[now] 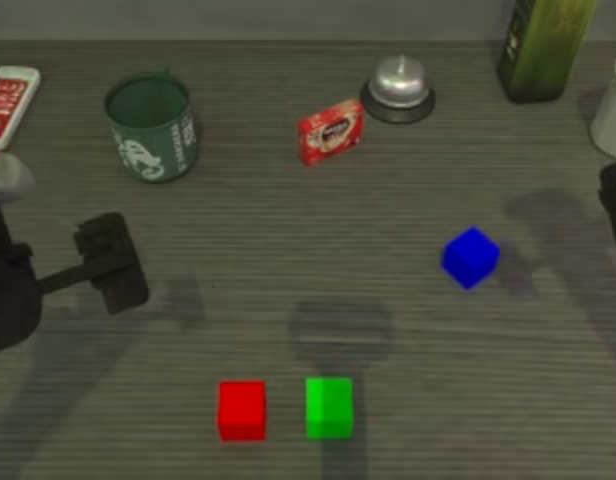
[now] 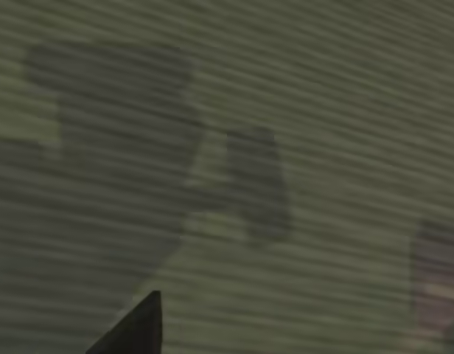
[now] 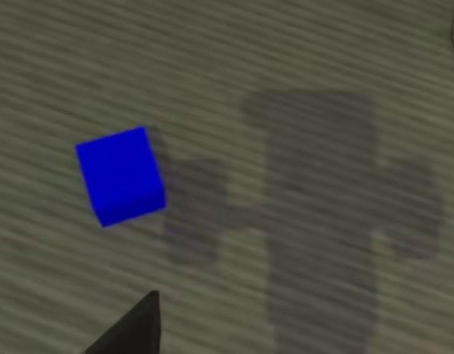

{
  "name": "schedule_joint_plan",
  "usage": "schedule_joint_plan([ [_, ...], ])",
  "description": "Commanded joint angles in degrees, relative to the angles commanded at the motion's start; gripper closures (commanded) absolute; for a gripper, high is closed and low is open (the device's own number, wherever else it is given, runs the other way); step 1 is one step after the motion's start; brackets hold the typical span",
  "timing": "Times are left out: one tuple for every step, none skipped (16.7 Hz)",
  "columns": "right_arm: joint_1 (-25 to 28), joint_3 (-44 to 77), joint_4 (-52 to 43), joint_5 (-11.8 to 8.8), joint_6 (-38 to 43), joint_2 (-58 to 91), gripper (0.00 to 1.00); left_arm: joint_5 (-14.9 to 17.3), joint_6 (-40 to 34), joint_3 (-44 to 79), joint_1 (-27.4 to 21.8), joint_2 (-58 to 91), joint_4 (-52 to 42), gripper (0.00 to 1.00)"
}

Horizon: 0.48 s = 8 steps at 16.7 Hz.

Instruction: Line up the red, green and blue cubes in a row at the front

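Top view, front of the grey wood-grain desk [image 1: 408, 330]: a small glossy bright red cube [image 1: 241, 410] and a matching bright green cube [image 1: 329, 407] sit side by side near the front edge, red to the left, a narrow gap between them, faces squared to the edge. Farther back and to the right, a deep blue cube [image 1: 471, 258] rests alone on the desk, turned at an angle and well apart from the other two. At mid-depth on the left, the black left end effector [image 1: 110, 262] hangs above bare desk, its arm reaching in from the left edge; whether its fingers are spread or closed cannot be told. The right arm appears only as a dark shape at the right edge [image 1: 615, 205], part of its end effector.

At the back stand a dark green mug [image 1: 150, 127], a red-and-white printed packet [image 1: 331, 131], a silver call bell [image 1: 398, 88], a green bottle [image 1: 541, 45] and a red-and-white handset [image 1: 8, 104].

Right wrist view: the blue cube [image 3: 121, 175] lies on the desk beside shadows, touching nothing. Left wrist view: only desk and shadows.
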Motion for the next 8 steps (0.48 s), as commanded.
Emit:
schedule_joint_plan([
  [1.13, 4.90, -3.50, 0.02, -0.69, 6.79, 0.00, 0.06, 2.83, -4.60, 2.70, -5.68, 3.03, 0.00],
  [2.23, 9.63, -6.92, 0.03, -1.36, 13.22, 0.00, 0.14, 5.76, -9.05, 5.29, -11.18, 6.01, 0.00],
  [3.31, 14.20, -10.20, 0.03, -2.00, 19.25, 0.00, 0.25, 8.73, -13.23, 7.75, -16.41, 8.91, 0.00],
  [4.33, 18.64, -13.32, 0.03, -2.62, 24.88, 0.00, 0.37, 11.71, -17.06, 10.05, -21.30, 11.71, 0.00],
  [5.32, 22.90, -16.26, 0.02, -3.20, 30.10, 0.00, 0.52, 14.67, -20.50, 12.19, -25.81, 14.41, 0.00],
  [6.25, 26.96, -18.99, 0.01, -3.74, 34.89, 0.00, 0.70, 17.59, -23.59, 14.15, -29.91, 17.01, 0.00],
  [7.11, 30.79, -21.48, -0.01, -4.25, 39.30, 0.00, 0.88, 20.25, -26.17, 15.82, -33.37, 19.33, 0.00],
  [7.91, 34.38, -23.73, -0.02, -4.71, 43.31, 0.00, 1.09, 23.00, -28.61, 17.45, -36.68, 21.71, 0.00],
])
